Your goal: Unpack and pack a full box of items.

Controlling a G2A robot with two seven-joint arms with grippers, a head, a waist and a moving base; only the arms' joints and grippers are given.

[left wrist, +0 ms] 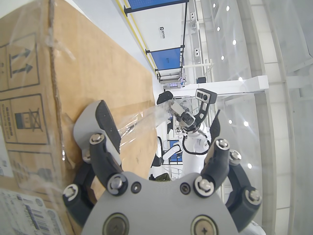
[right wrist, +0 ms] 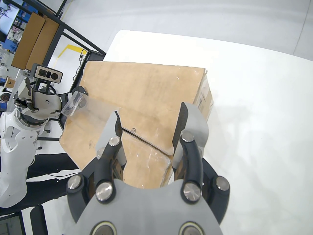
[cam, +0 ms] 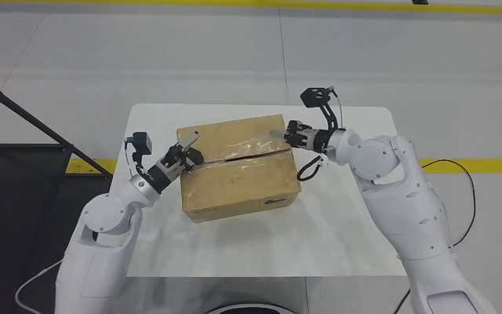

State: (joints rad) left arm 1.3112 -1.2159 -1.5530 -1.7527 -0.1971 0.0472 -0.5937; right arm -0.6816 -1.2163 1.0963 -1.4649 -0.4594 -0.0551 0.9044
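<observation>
A brown cardboard box lies closed on the white table. Its top flaps meet in a seam that gapes slightly. A strip of clear tape runs along that seam, partly lifted and crumpled at one end. My left gripper is open at the box's left top edge, one finger over the cardboard by the tape. My right gripper is open over the right end of the seam.
A black cable from the right arm loops above the table beside the box. A black metal frame stands off the table's left side. Bare tabletop lies in front of the box and to its right.
</observation>
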